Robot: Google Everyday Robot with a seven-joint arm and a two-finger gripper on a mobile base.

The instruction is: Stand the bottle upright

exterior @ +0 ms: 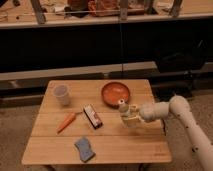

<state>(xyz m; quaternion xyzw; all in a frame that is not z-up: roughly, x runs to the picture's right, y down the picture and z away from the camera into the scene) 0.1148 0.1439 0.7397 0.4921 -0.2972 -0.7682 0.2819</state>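
While the arm (177, 111) reached in from the right edge of the tabletop (120, 145), the gripper (131, 116) sat just in front of the orange bowl (116, 93), at that bowl's near right rim. Its fingers were clenched on the bottle (123, 113), which stood roughly upright with its small white cap (121, 103) uppermost and its base at or just above the wood; contact with the surface could not be judged. The orange bowl appeared shallow, and nothing could be made out inside it. A translucent white cup (61, 94) stood upright well to the left of the bowl, contents not discernible. Between cup and bowl, slightly nearer the viewer, lay a white rectangular packet (92, 116) with dark edges, with a carrot (66, 121) just to its left. A blue sponge (84, 148) lay farthest from the bowl, toward the near edge. The pale forearm ran almost level from the gripper to a bent elbow right of the bowl, then dropped away off the lower right.
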